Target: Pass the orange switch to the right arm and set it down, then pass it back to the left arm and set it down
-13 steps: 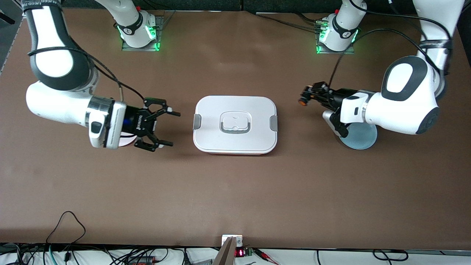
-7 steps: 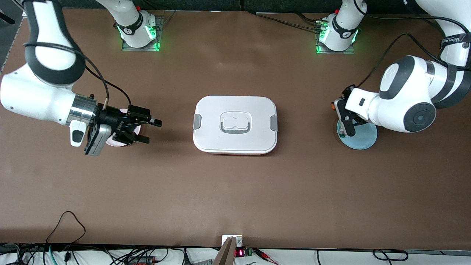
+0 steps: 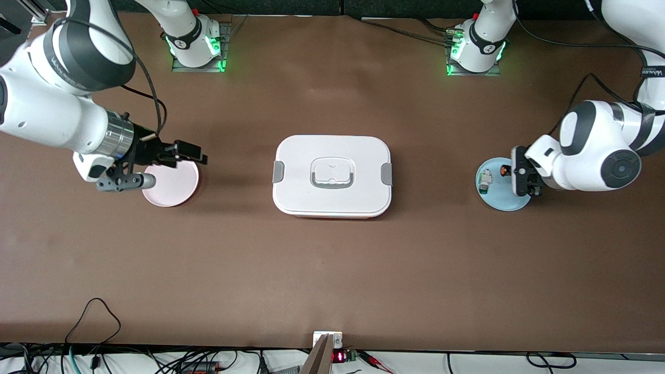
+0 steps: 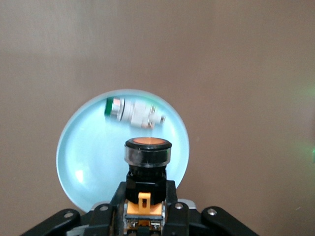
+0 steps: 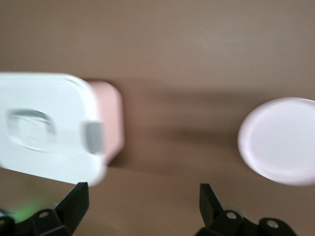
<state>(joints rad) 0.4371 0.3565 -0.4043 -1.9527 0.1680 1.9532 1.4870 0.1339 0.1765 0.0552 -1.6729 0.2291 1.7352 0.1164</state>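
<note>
The right gripper [image 3: 189,151] hangs over the pink plate [image 3: 174,188] at the right arm's end of the table, fingers spread wide with nothing between them. The box [image 3: 332,175] sits mid-table, lid on. The left gripper [image 3: 506,170] is over the blue plate [image 3: 501,201], clamped on the switch [image 4: 146,153], above a white-and-green component [image 4: 133,112] lying on that plate.

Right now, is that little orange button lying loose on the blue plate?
No, the left gripper holds the orange switch above the blue plate; only the white-and-green component lies on it.
</note>
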